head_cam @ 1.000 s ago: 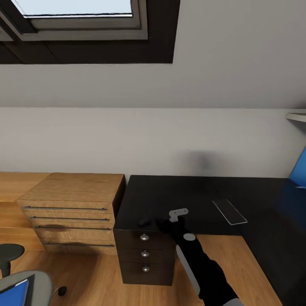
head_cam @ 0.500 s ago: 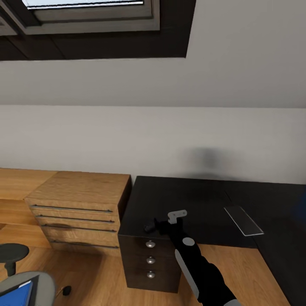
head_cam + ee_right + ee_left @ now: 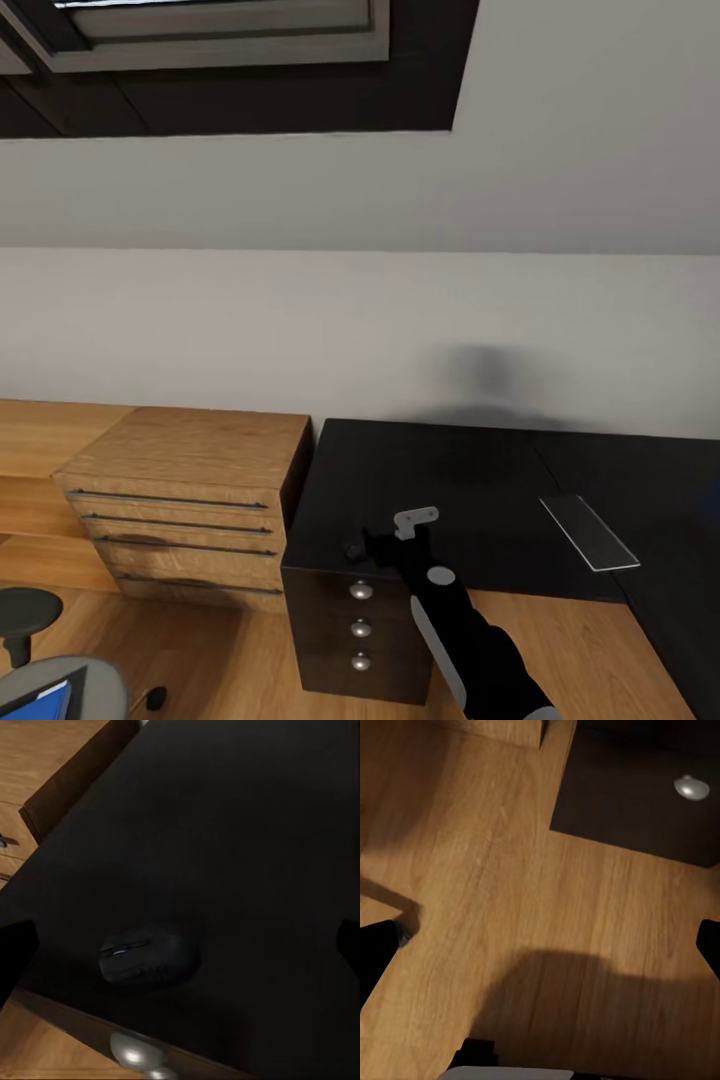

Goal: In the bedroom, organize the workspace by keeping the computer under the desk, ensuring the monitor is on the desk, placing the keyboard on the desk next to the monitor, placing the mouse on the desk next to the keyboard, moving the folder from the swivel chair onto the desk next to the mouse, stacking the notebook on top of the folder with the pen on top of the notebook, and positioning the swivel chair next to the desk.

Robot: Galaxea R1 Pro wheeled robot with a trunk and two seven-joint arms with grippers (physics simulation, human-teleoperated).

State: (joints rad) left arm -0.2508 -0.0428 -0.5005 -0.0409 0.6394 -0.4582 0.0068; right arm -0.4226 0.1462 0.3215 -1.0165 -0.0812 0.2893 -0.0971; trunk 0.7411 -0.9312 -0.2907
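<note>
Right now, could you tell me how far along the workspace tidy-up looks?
Done: the mouse lies on the desk, near its front edge above the drawer knobs. In hand: nothing gripped; the right hand hovers open beside the mouse. Left: the folder sits on the swivel chair, away from the desk. Monitor, notebook and pen are not in sight here.

The right arm (image 3: 470, 640), lower centre of the head view, is glossy black with a pale grey side panel, round grey joint cap and light grey bracket.
</note>
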